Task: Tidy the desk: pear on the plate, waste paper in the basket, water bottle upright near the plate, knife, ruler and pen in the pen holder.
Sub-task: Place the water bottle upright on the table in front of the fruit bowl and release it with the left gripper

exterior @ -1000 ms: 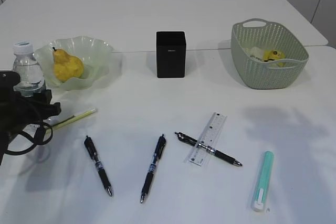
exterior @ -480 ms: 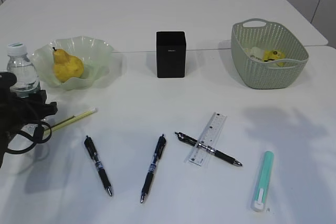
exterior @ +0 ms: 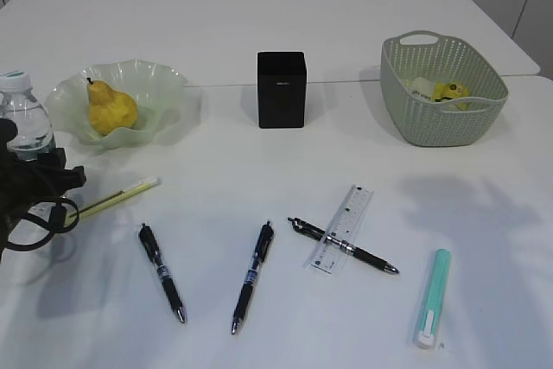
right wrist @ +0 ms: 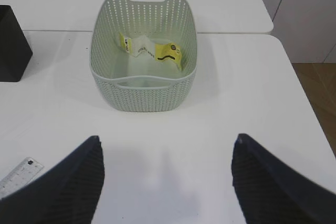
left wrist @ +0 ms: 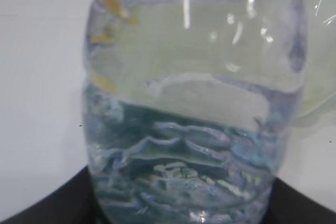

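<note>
The clear water bottle (exterior: 19, 114) stands upright at the far left, just left of the wavy green plate (exterior: 164, 84). My left gripper (exterior: 30, 166) is shut on its lower body, and the bottle (left wrist: 194, 103) fills the left wrist view. The yellow pear (exterior: 112, 110) lies on the plate. Waste paper (right wrist: 157, 51) lies inside the sage basket (right wrist: 144, 80). My right gripper (right wrist: 165, 156) hangs open and empty above bare desk in front of the basket. The black pen holder (exterior: 281, 90) stands mid-desk. A clear ruler (exterior: 343, 228) lies under a black pen (exterior: 344, 246). The teal knife (exterior: 431, 298) lies front right.
Two more black pens (exterior: 162, 272) (exterior: 252, 276) lie near the front edge. A thin yellow-green stick (exterior: 117, 196) lies beside my left arm. The desk's right edge (right wrist: 310, 108) runs close to the basket, with floor beyond it.
My left gripper has carried the upright bottle to the left, further from the plate. The right gripper and everything else have stayed still.
</note>
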